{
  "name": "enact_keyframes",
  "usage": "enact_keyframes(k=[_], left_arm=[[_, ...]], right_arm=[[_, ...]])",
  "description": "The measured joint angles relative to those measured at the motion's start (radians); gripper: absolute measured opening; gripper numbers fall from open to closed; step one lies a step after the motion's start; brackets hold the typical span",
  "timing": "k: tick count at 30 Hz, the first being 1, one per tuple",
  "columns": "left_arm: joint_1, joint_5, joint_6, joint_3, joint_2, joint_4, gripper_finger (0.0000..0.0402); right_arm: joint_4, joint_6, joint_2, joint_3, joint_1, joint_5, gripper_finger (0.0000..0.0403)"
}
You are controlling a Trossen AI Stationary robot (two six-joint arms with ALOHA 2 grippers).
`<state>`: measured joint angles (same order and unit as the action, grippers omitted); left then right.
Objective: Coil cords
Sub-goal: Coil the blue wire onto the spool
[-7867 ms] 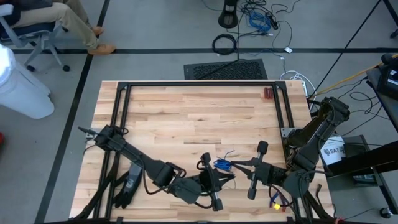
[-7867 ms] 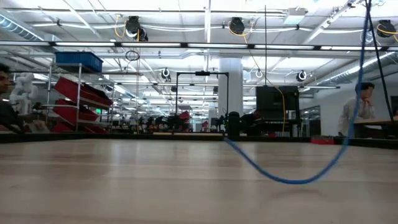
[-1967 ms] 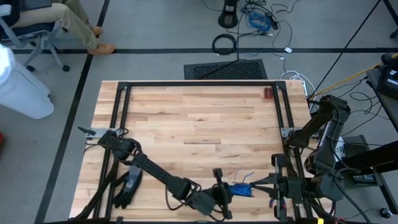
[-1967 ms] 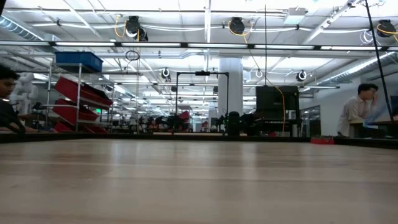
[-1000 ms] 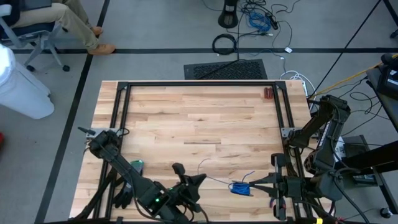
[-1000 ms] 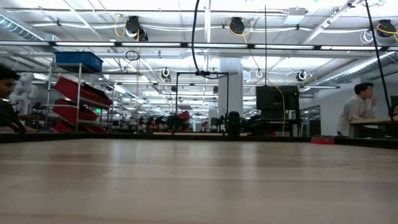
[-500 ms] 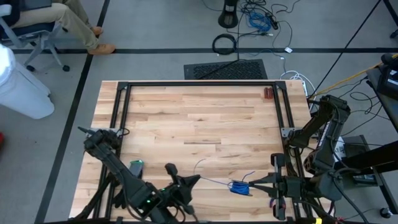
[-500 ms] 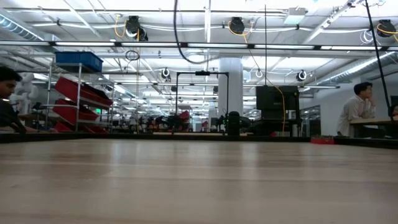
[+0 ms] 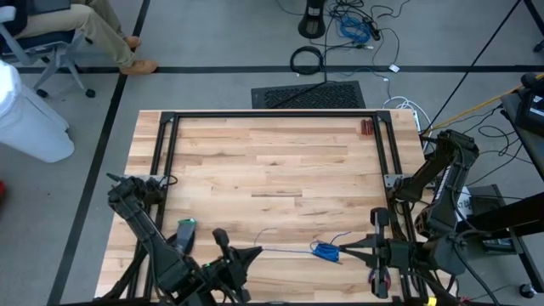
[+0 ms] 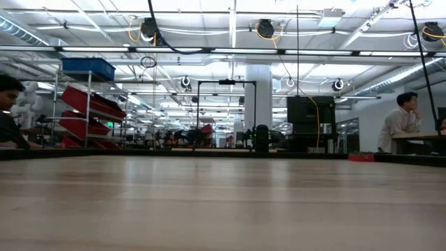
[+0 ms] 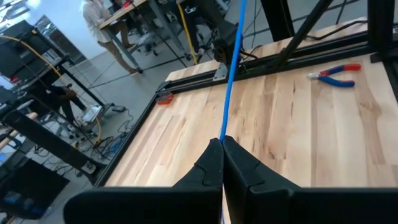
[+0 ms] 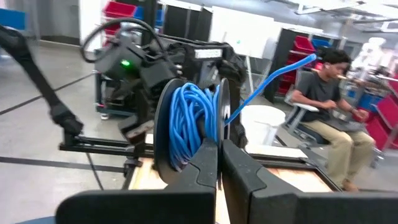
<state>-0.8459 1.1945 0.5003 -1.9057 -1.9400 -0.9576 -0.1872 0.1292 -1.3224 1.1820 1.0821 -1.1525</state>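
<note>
1 camera overhead, 1 at tabletop level, 2 on wrists.

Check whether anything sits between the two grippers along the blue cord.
Nothing visible does. The left gripper is shut on the cord's tail, the right gripper shut on its coiled bundle, and only bare table lies under the stretched wire between them.
</note>
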Motion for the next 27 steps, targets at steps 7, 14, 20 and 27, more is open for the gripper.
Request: enact_keyframes(k=[7,14,20,27], left_arm=[[-0.008,-0.015,-0.022,-0.015,0.0,0.019,0.0001],[-0.016,-0.016,-0.219,-0.016,0.0,0.133,0.0001],[-0.019,0.032,-0.422,-0.017,0.0,0.216,0.0001],[-0.018,0.116,-0.434,-0.017,0.012,0.24,0.0001]], right_arm=[[0.045,-0.04,0.001,0.0,-0.021,-0.019,0.0],[0.104,-0.085,0.001,0.0,-0.029,0.033,0.0],[0.173,-0.153,0.002,0.0,-0.046,0.077,0.0],[0.203,-0.192,0.003,0.0,-0.095,0.21,0.0]])
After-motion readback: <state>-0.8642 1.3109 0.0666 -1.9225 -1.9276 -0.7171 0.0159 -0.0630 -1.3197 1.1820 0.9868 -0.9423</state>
